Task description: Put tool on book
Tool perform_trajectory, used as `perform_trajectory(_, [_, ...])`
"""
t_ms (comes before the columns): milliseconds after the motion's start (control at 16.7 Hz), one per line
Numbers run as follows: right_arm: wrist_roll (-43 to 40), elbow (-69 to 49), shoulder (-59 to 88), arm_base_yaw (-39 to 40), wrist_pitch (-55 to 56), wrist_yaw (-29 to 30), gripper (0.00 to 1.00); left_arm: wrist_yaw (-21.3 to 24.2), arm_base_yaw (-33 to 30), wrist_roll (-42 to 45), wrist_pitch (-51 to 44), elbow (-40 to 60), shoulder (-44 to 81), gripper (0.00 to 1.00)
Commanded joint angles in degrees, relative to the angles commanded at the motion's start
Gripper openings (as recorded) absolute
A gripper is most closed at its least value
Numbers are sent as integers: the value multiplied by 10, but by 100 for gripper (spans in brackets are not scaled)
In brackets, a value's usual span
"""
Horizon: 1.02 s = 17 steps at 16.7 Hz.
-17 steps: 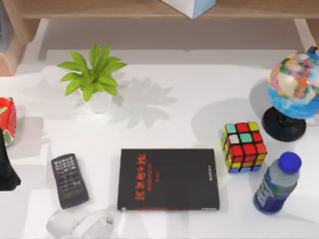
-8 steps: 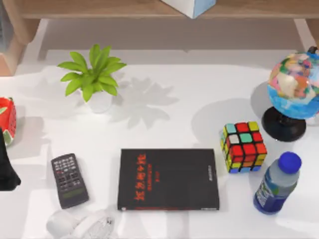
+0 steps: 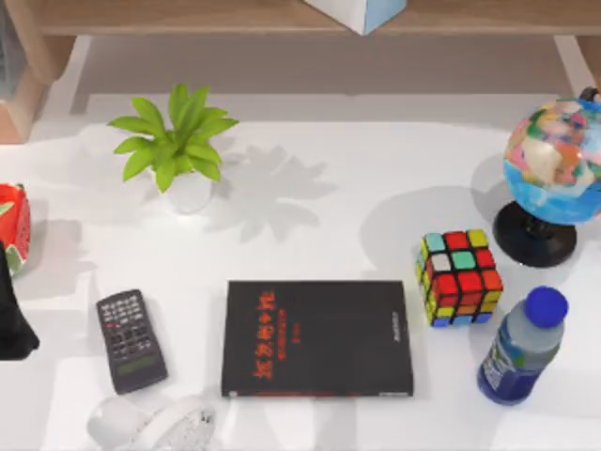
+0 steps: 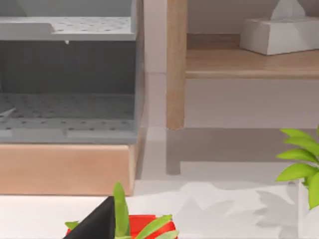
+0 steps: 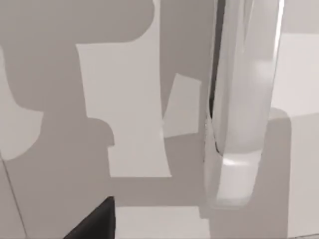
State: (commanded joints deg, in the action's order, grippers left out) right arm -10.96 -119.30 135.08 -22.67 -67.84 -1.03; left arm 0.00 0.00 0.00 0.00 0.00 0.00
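Tool [image 5: 241, 99]: pale bar close in the right wrist view; table position unclear.
Book [image 3: 317, 338]: flat, front centre, between calculator [image 3: 131, 340] and puzzle cube [image 3: 459, 277].
Left gripper [image 3: 11, 324]: left table edge; opening cannot be told.
Right gripper: opening cannot be told.

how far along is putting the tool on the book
Barely begun. The book lies flat with a bare cover, so nothing is placed. A pale bar, likely the tool, shows in the right wrist view, not visibly gripped. The left arm sits at the table left edge. Grasping, carrying and placing remain.
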Motion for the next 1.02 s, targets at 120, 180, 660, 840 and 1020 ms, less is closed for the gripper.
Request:
perform_trajectory(120, [1,-5,7,1,2,0,100,0,0,0,0,0,0,100])
perform_trajectory(180, [1,-17,18,3,-1,-1,100,0,0,0,0,0,0,100])
perform_trajectory(660, [21,-169,143,17,-32,5,100,0,0,0,0,0,0,100])
perform_trajectory(840, [23,-172,147,18,-33,5,100,0,0,0,0,0,0,100])
perform_trajectory(1020, [23,-172,147,18,-33,5,92,0,0,0,0,0,0,100])
